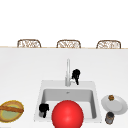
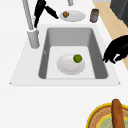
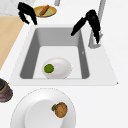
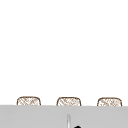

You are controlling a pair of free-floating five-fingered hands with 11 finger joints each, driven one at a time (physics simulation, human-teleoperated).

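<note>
My right hand (image 1: 76, 74) hangs just right of the tall faucet (image 1: 67, 72) behind the sink (image 1: 96, 100). From the right side, the right hand (image 3: 92, 20) has its fingers pointing down by the faucet base (image 3: 94, 41) and its thumb spread out over the basin; whether it touches the faucet I cannot tell. It holds nothing. My left hand (image 1: 43, 109) hovers over the sink's front left corner with loosely bent fingers, and this left hand (image 2: 117, 50) is empty. In the basin a white plate (image 2: 67, 65) carries a green lime (image 2: 77, 58).
A big red ball (image 1: 67, 114) covers the sink's front edge in the front view. A yellow plate (image 1: 7, 115) with a baguette (image 1: 11, 109) lies at the left. At the right are a white plate (image 1: 117, 105) with a brown food item (image 1: 111, 97) and a dark jar (image 1: 109, 117). Chair backs (image 1: 68, 44) line the counter's far edge.
</note>
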